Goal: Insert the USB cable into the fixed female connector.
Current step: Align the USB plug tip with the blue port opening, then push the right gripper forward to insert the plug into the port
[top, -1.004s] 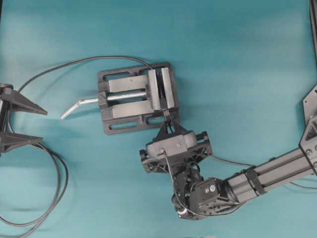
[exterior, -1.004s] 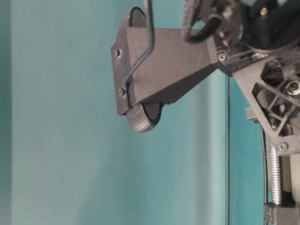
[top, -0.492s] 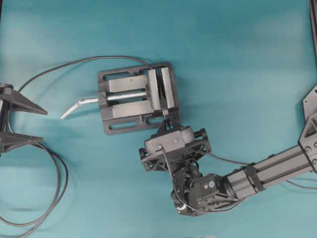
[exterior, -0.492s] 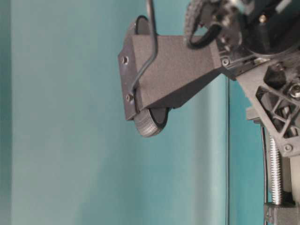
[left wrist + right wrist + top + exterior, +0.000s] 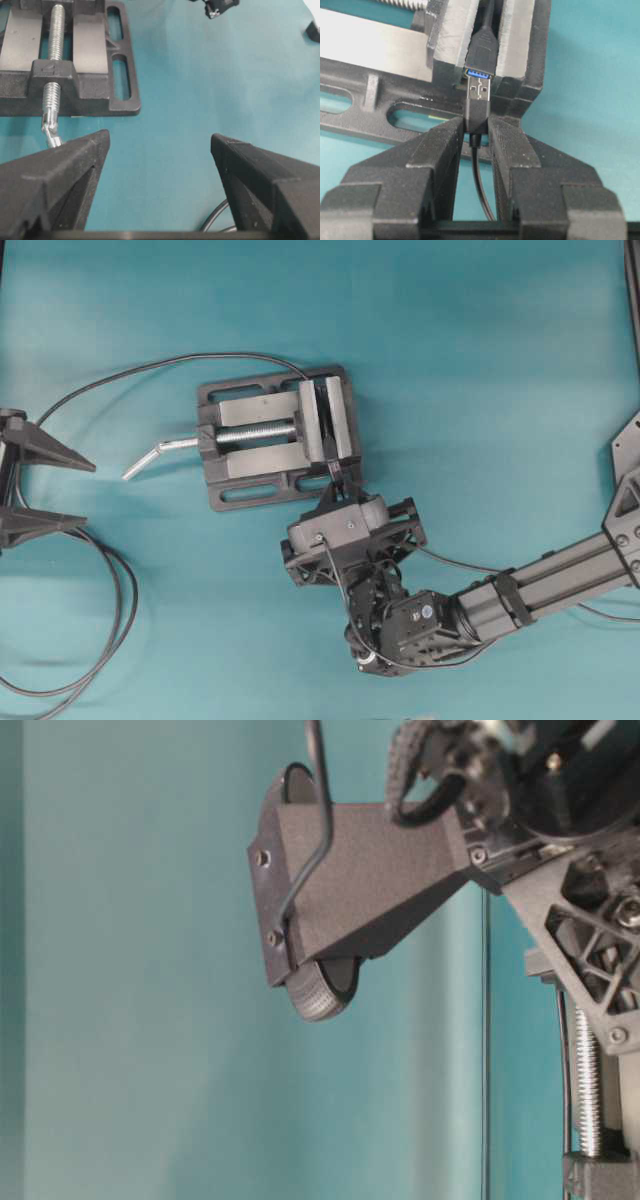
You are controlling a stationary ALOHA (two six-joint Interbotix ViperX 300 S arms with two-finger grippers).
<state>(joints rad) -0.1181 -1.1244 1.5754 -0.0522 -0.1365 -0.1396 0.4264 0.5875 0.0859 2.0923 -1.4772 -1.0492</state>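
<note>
Teal worktop (image 5: pixel 480 360) is seen from overhead, with the vise (image 5: pixel 275 435) left of its centre. The right claw (image 5: pixel 342 483) is set against the vise's near right corner, clenched on the USB cable (image 5: pixel 341 476), whose plug is aimed up the picture into the gap between the vise's blocks. The left claw (image 5: pixel 50 490) is held spread wide and empty at the left edge, near a looped cable (image 5: pixel 110 620).

In the table-level view only the right arm's camera housing and part of the vise screw are shown; plug and connector are hidden.

In the left wrist view the spread fingers (image 5: pixel 60 165) are seen apart from the vise (image 5: pixel 70 95), with nothing between them.

In the right wrist view the plug (image 5: pixel 480 97) is gripped by its black body, silver tip forward, its long axis in line with the connector (image 5: pixel 482 50) clamped in the vise. The tip is placed at the blue mouth; whether it has entered cannot be told. The insertion step is judged to be in hand. A straight push along the plug's axis is called for, with no sideways tilt.
</note>
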